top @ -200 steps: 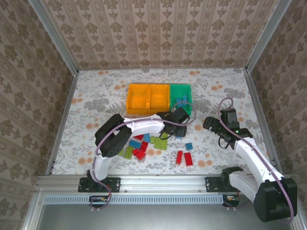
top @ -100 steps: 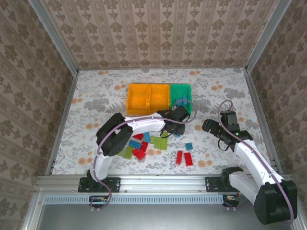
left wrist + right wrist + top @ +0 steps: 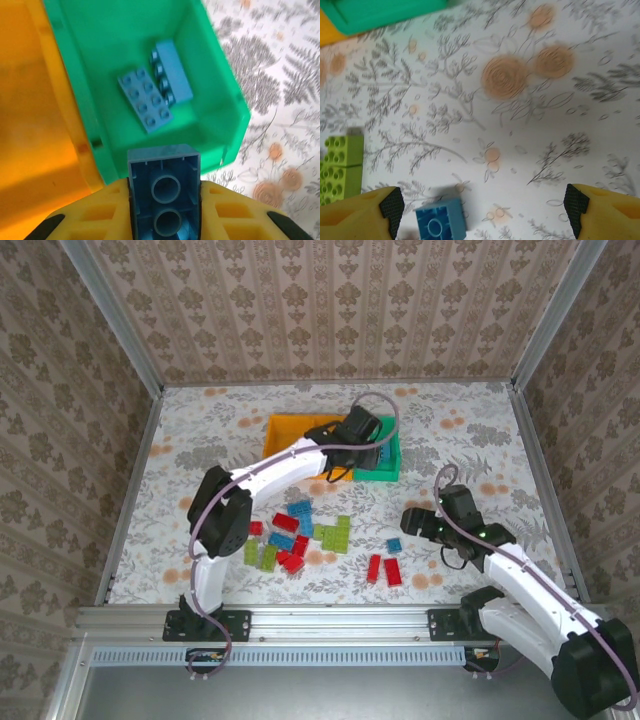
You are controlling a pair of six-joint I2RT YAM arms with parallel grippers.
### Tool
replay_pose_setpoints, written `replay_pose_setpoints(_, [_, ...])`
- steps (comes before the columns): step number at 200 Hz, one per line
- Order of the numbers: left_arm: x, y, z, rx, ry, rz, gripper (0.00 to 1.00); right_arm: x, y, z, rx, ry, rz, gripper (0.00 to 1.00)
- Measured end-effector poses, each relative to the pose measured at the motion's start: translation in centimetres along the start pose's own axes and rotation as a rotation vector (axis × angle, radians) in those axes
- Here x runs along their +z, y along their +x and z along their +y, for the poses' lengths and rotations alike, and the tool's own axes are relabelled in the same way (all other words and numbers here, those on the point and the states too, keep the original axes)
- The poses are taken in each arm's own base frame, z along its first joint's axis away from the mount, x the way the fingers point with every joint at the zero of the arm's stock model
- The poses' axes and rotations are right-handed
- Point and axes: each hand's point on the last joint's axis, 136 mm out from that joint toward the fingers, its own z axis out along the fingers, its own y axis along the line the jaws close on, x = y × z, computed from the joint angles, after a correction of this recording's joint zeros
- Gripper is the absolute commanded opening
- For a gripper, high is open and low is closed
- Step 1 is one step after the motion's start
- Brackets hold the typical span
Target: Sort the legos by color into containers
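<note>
Over glossy teal bin (image 3: 215, 107) | left tool (image 3: 165, 212) grasps rectangular blue brick (image 3: 164, 182); right tool (image 3: 482, 207) released

Top: looks down from behind the arms (image 3: 280, 465) over whole table (image 3: 200, 440). Left wrist: peers close into teal bin (image 3: 205, 70). Right wrist: close above blue lego (image 3: 441, 226); both spots also in top view.

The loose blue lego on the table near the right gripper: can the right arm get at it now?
Probably yes. The open right gripper hangs close over the blue lego, which lies by itself on the table, with nothing in between.
</note>
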Motion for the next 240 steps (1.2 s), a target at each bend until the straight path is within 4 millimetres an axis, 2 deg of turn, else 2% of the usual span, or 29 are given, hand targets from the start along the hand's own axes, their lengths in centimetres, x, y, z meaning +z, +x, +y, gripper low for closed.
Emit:
replay_pose_setpoints(25, [-0.2,-4.7,-0.2,0.008,0.026,-0.086,0.27,0.7,1.4,0.7,-0.023,-0.004,0.056,0.86])
replay_pose_setpoints(43, [1.1,-6.4,0.5,0.010,0.029,-0.105,0.27,1.0,2.3,1.2,-0.033,-0.010,0.087,0.86])
replay_pose_setpoints(62, [3.6,-6.6,1.4,0.009,0.027,-0.087,0.28,1.2,2.9,1.8,-0.045,-0.017,0.108,0.85])
replay_pose_setpoints(93, [7.3,-5.0,2.8,-0.005,0.030,-0.020,0.28,1.5,3.9,2.5,-0.056,-0.026,0.139,0.84])
replay_pose_setpoints(107, [8.0,-4.7,3.2,-0.010,0.037,-0.008,0.29,1.6,4.4,2.7,-0.058,-0.027,0.153,0.84])
replay_pose_setpoints(143, [7.9,-5.2,2.8,-0.018,0.070,-0.021,0.35,2.2,5.8,2.7,-0.067,-0.007,0.207,0.84])
replay_pose_setpoints(152, [7.8,-5.3,2.6,-0.020,0.079,-0.024,0.40,2.3,6.1,2.7,-0.071,-0.002,0.218,0.84])
replay_pose_setpoints(169, [7.8,-5.4,2.3,-0.026,0.094,-0.025,0.55,2.4,6.5,2.7,-0.077,0.004,0.233,0.85])
replay_pose_setpoints(206, [7.9,-5.3,2.0,-0.027,0.119,-0.039,0.79,2.4,6.7,2.4,-0.080,0.022,0.237,0.85])
replay_pose_setpoints(226, [7.1,-5.2,1.8,-0.021,0.134,-0.054,0.99,2.4,6.8,2.5,-0.085,0.019,0.238,0.85])
replay_pose_setpoints(240, [6.2,-5.0,2.0,-0.024,0.130,-0.053,1.00,2.3,6.8,2.7,-0.089,0.017,0.239,0.85])
